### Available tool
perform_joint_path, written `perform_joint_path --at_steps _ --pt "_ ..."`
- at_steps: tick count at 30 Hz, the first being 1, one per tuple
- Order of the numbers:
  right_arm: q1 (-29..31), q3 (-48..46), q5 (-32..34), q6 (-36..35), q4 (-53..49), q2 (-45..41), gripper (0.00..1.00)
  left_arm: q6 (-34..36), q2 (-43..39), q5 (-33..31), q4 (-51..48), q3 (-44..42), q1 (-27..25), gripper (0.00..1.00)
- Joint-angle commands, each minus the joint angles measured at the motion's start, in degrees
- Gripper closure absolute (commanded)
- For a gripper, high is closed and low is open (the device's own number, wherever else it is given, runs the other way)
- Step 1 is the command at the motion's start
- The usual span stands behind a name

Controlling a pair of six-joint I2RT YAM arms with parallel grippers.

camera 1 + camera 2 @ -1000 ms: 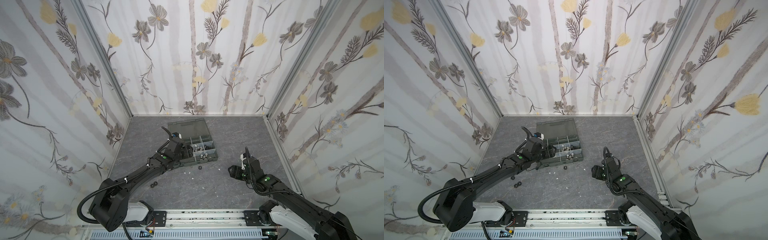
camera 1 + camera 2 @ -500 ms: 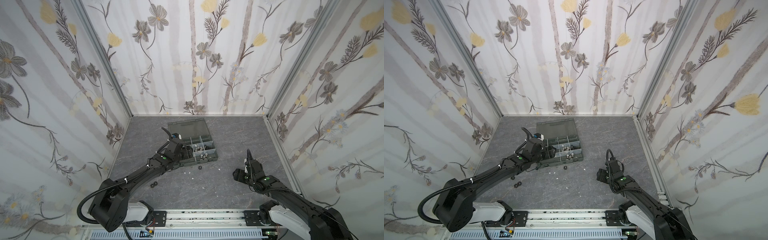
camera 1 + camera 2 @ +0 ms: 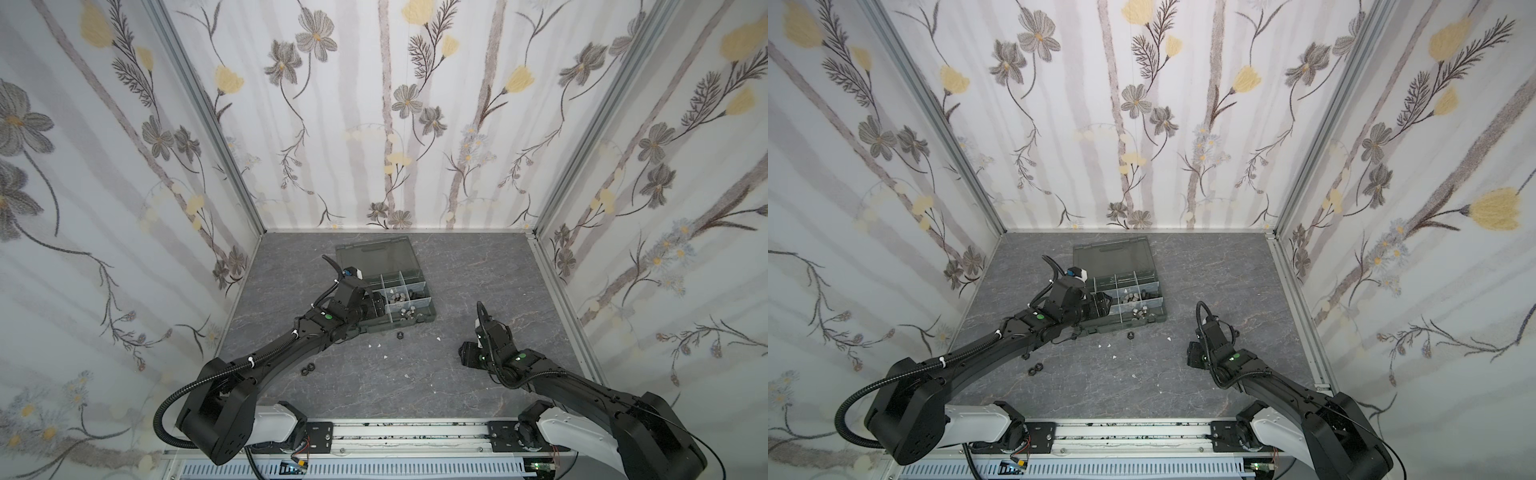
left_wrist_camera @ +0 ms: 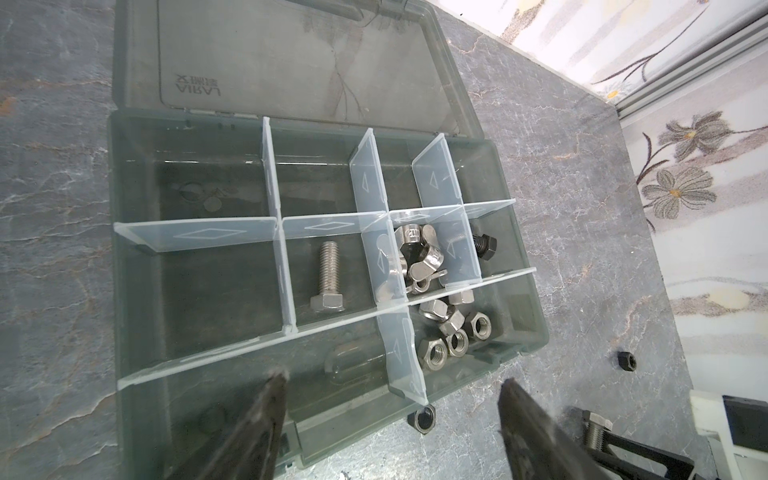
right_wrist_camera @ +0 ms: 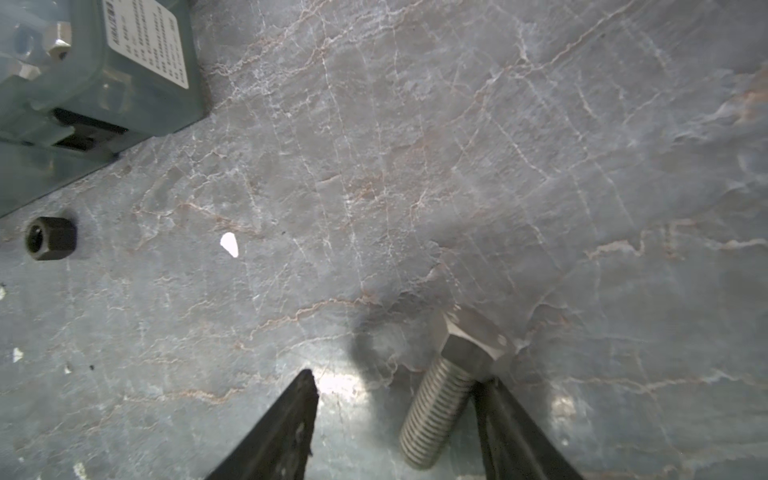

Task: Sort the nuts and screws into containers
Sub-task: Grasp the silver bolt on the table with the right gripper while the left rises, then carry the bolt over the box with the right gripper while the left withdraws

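The dark grey organizer box (image 3: 432,309) (image 3: 1163,312) lies open, its lid flat behind it. In the left wrist view its containers hold a silver screw (image 4: 328,274), a black screw (image 4: 484,245) and silver nuts (image 4: 453,340). My left gripper (image 4: 393,380) (image 3: 374,309) hangs open over the box's front edge, holding nothing. My right gripper (image 5: 395,379) (image 3: 467,353) is down on the floor at the right. A silver screw (image 5: 440,399) lies between its fingers, against one finger, with a gap to the other.
Black nuts lie loose on the floor: one before the box (image 3: 400,334) (image 5: 50,239), one against its front wall (image 4: 422,417), two near the left arm (image 3: 307,370). Small white flecks (image 5: 230,244) are scattered around. Walls close in three sides.
My right gripper has shifted toward the front right and dropped to the floor, its jaws narrowing. The left arm has hardly moved.
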Motion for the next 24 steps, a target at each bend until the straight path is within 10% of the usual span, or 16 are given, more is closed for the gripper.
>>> perform_joint_path --at_steps 1,14,24 --pt "0.6 0.1 4.8 1.7 -1.8 1.5 0.41 -0.8 -0.3 -0.7 0.9 -0.4 0.0 0.20" --pt "1.4 0.0 4.1 0.9 0.6 1.9 0.96 -1.3 -2.3 -0.6 0.2 -0.8 0.1 0.18" --pt "2.0 7.7 -3.8 -5.0 4.1 -0.1 1.00 -0.6 -9.4 -1.8 -2.6 -1.1 1.4 0.07"
